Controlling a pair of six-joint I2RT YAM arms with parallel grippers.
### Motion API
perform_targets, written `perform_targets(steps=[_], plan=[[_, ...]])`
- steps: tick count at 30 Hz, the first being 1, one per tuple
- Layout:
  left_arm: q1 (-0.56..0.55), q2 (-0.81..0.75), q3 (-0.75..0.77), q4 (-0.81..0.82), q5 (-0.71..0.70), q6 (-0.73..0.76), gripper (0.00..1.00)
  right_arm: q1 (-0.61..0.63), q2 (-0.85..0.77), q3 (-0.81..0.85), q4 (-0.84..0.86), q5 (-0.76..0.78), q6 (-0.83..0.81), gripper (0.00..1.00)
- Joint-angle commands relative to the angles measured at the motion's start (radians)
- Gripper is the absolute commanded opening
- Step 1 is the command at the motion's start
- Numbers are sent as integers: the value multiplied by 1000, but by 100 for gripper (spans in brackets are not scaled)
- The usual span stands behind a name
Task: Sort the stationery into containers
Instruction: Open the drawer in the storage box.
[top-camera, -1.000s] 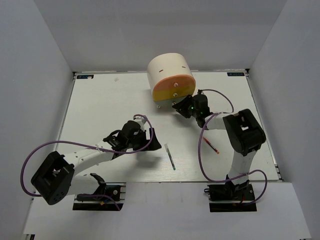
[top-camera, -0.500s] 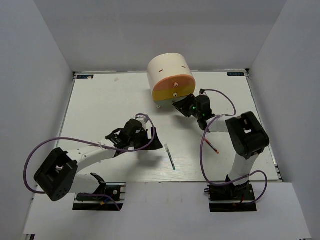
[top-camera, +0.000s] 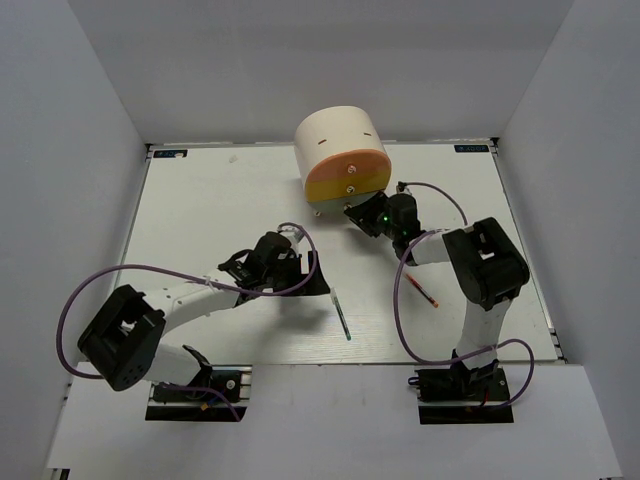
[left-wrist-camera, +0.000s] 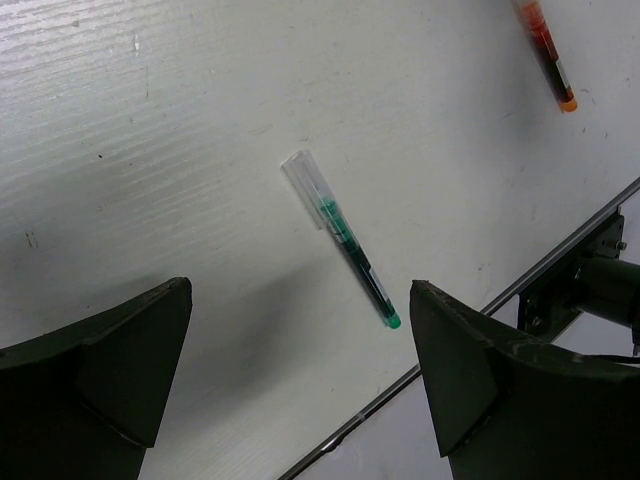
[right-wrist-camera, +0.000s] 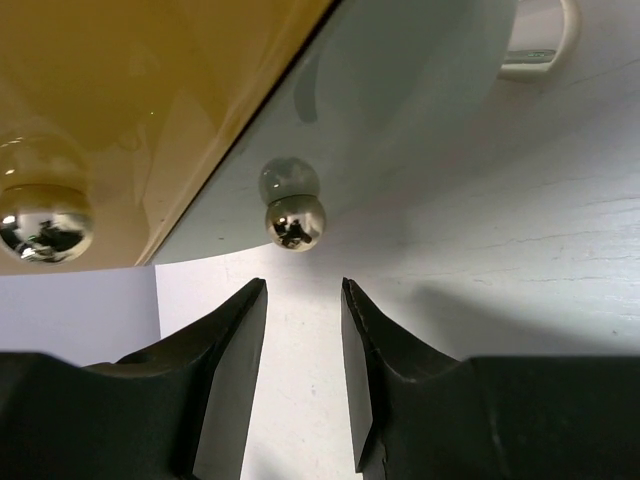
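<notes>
The cream round-topped cabinet (top-camera: 335, 135) stands at the back centre, its orange upper drawer (top-camera: 338, 168) and yellow middle drawer (top-camera: 335, 191) both shut. My right gripper (top-camera: 358, 214) (right-wrist-camera: 303, 285) is at the lower drawer's front, jaws narrowly open and empty. A shiny round knob (right-wrist-camera: 296, 221) sits just beyond the fingertips, and a second knob (right-wrist-camera: 45, 222) shows on the orange front. A thin pen with a green end (top-camera: 340, 312) (left-wrist-camera: 346, 241) lies on the table, just ahead of my wide-open, empty left gripper (top-camera: 312, 275) (left-wrist-camera: 300, 290). A thin red pen (top-camera: 422, 290) (left-wrist-camera: 545, 45) lies to the right.
The white table (top-camera: 200, 210) is walled in on three sides. A metal rail (left-wrist-camera: 480, 310) marks its near edge, close to the green-ended pen. Purple cables (top-camera: 430, 185) loop off both arms. A white cabinet foot (right-wrist-camera: 540, 45) rests on the table.
My left arm has reached further right, bringing its open gripper closer to the green-ended pen. The right gripper has stayed at the lower drawer and its jaws have narrowed slightly.
</notes>
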Motion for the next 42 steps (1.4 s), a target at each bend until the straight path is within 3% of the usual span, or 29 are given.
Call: perform_targets(steps=[1,24,29,42], plan=[[5,-3,30,-9,20,15,100,7,28,42,51,20,-3,42],[5,49,79,-40,39,24,100,14,122,155,74,69,-16,38],[5,49,79,-29,39,24,100,12,125,151,88,63,-48,30],[5,89,79,20,57,24,100,15,-41,-90,124,-9,-103,24]])
